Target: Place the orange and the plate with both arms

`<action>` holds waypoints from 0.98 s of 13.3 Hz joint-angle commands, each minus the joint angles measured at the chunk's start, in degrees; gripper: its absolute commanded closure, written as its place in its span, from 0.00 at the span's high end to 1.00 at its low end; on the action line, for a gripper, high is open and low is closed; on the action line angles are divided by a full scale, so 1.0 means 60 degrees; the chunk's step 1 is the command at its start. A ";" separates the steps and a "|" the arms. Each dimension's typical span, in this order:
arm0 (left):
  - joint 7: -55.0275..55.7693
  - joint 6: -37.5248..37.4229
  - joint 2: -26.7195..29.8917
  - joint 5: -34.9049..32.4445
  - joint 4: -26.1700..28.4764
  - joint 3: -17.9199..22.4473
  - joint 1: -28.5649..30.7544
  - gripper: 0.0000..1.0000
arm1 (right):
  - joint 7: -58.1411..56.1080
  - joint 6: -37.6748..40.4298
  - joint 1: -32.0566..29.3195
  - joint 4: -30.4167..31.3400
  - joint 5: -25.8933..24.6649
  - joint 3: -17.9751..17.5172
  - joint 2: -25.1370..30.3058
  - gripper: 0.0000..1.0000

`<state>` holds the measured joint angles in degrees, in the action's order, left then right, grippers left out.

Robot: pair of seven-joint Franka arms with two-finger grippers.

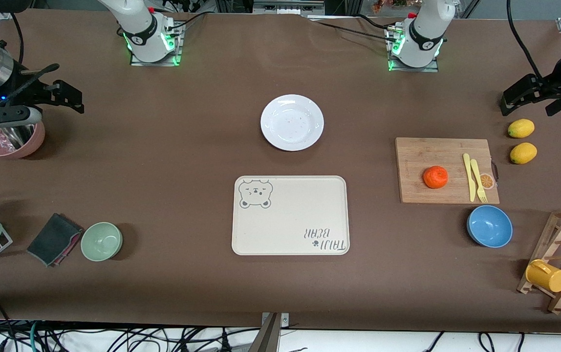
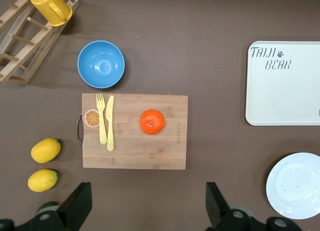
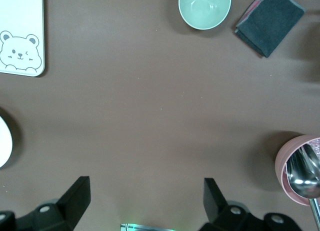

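The white plate (image 1: 291,122) lies on the brown table, farther from the front camera than the cream tray. It also shows in the left wrist view (image 2: 295,186), and its edge shows in the right wrist view (image 3: 3,143). The orange (image 1: 435,177) sits on a wooden cutting board (image 1: 417,156) toward the left arm's end, and shows in the left wrist view (image 2: 152,121). My left gripper (image 1: 520,98) hangs open and empty high over the table beside the lemons (image 2: 147,206). My right gripper (image 1: 73,98) hangs open and empty beside a pink cup (image 3: 145,201).
The cream bear tray (image 1: 290,215) lies mid-table. A yellow knife and fork (image 1: 475,177) lie on the board. Two lemons (image 1: 521,128), a blue bowl (image 1: 489,226) and a wooden rack with a yellow mug (image 1: 547,275) are nearby. A green bowl (image 1: 101,241), a folded cloth (image 1: 53,239) and the pink cup (image 1: 9,139) are at the right arm's end.
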<state>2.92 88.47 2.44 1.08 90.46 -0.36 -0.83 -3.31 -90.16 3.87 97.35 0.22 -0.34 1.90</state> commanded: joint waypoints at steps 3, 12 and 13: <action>0.0040 -0.0243 -0.0173 -0.0093 -0.0369 -0.0012 -0.0140 1.00 | -0.0004 0.0130 -0.0044 -0.0024 0.0095 -0.0002 0.0094 1.00; -0.0019 -0.0228 -0.0173 -0.0093 -0.0384 0.0002 -0.0096 1.00 | 0.0010 0.0115 -0.0058 -0.0024 0.0110 -0.0002 0.0094 1.00; -0.0019 -0.0243 -0.0173 -0.0093 -0.0369 0.0002 -0.0111 1.00 | 0.0010 0.0115 -0.0044 -0.0024 0.0110 -0.0002 0.0094 1.00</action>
<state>2.93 88.47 2.42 1.09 90.33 -0.44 -1.30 -3.31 -90.16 3.85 97.35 0.22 -0.25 1.90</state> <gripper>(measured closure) 0.000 0.000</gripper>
